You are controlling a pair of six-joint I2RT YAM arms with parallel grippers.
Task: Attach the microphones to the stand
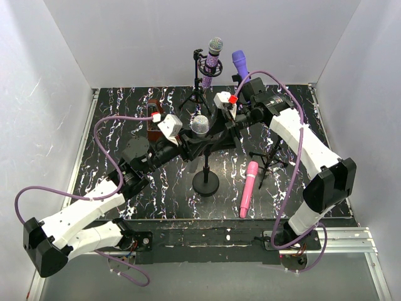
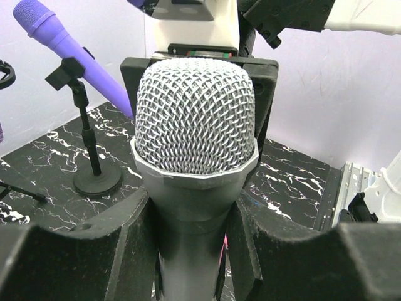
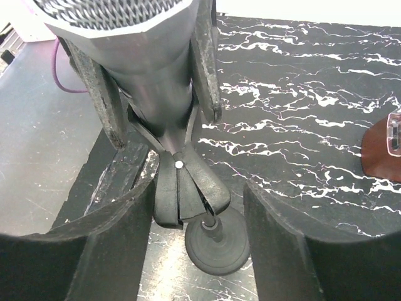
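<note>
We found the left gripper (image 2: 191, 251) clamped on the silver-grey microphone (image 2: 195, 119) just below its mesh head, the microphone's tail meeting the clip (image 3: 185, 188) of the round-based stand (image 1: 205, 184). The right gripper (image 3: 197, 216) stood open, its fingers on either side of that clip and apart from it. Further right, the pink microphone (image 1: 249, 188) lay flat on the marbled table (image 1: 163, 194).

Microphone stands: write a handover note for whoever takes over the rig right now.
Left gripper shut on the silver microphone, upright over the round-base stand.
Right gripper open, fingers either side of that stand's clip.
Done: glittery purple microphone and violet microphone are mounted at the back.
To do: seat the silver one in the clip, then mount the pink microphone lying on the table.
</note>
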